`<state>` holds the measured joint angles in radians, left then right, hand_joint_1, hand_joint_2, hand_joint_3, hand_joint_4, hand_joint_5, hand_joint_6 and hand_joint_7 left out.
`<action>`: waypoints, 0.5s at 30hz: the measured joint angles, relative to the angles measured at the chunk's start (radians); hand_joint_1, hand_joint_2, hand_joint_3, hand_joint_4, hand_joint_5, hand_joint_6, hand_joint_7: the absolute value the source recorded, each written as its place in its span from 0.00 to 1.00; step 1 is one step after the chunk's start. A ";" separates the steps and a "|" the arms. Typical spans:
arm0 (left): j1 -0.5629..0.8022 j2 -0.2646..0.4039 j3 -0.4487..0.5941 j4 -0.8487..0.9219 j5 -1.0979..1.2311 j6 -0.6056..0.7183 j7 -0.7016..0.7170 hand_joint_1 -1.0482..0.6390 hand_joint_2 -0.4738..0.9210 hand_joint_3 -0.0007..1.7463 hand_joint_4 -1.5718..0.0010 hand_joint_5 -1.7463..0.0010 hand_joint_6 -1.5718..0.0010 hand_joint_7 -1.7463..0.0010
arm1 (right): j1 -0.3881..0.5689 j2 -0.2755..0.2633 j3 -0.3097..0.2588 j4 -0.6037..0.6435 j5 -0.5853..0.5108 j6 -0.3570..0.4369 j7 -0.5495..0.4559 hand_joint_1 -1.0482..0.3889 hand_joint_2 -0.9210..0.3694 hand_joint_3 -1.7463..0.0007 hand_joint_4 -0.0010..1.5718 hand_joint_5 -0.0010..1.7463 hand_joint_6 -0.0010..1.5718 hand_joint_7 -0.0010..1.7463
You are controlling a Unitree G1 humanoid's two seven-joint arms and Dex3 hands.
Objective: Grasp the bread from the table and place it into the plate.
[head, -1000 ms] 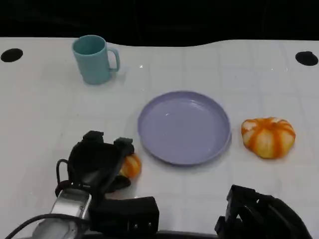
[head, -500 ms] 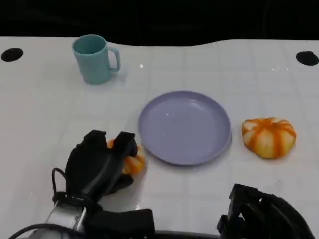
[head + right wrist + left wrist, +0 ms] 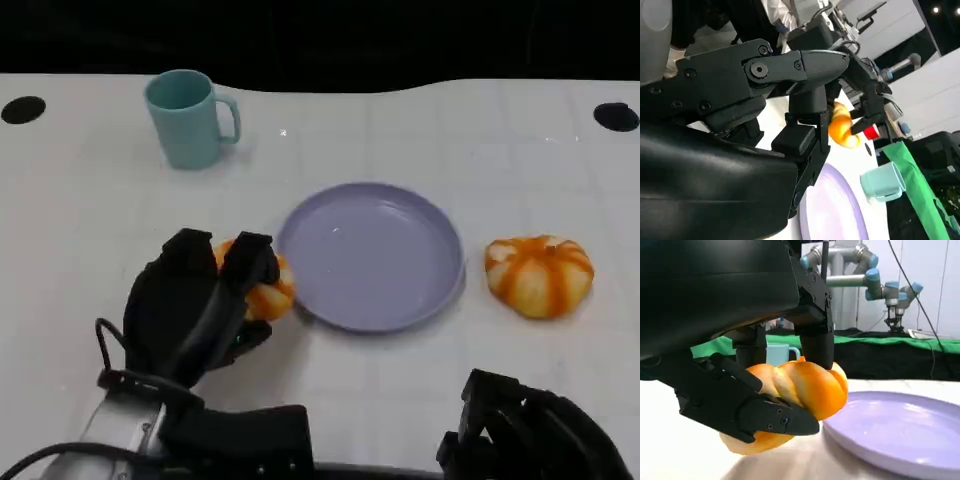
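Note:
A twisted orange bread is held in my left hand just off the left rim of the lilac plate. In the left wrist view my fingers wrap the bread from both sides, and it hangs slightly above the table beside the plate. My right hand hovers at the table's near right edge and holds nothing. From the right wrist I see the bread in the distance past my right hand.
A teal mug stands at the back left. A striped orange pumpkin-shaped bun lies right of the plate. Two dark round holes mark the table's far corners. A black edge runs along the back.
My left hand has closed on the bread and lifted it beside the plate's left rim. The right hand has stayed put.

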<state>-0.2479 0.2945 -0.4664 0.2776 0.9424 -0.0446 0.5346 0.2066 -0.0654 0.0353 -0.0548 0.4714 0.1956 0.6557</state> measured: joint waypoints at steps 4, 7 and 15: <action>0.017 0.013 0.024 -0.073 -0.018 -0.005 -0.040 0.50 0.69 0.58 0.49 0.00 0.62 0.00 | 0.000 0.000 0.000 0.000 0.000 0.000 0.000 0.24 0.00 0.86 0.55 0.91 0.49 0.76; 0.029 0.016 0.036 -0.129 -0.047 -0.028 -0.072 0.51 0.64 0.66 0.48 0.00 0.61 0.00 | 0.000 0.000 0.000 0.000 0.000 0.000 0.000 0.24 0.00 0.86 0.55 0.92 0.49 0.76; -0.028 -0.016 0.065 -0.168 -0.127 -0.070 -0.166 0.54 0.59 0.72 0.41 0.00 0.55 0.00 | -0.005 0.001 0.001 0.005 0.000 0.000 0.000 0.24 0.00 0.86 0.55 0.92 0.50 0.77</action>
<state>-0.2763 0.2788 -0.4019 0.1094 0.8153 -0.1149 0.3688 0.2018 -0.0645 0.0359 -0.0495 0.4712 0.1961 0.6554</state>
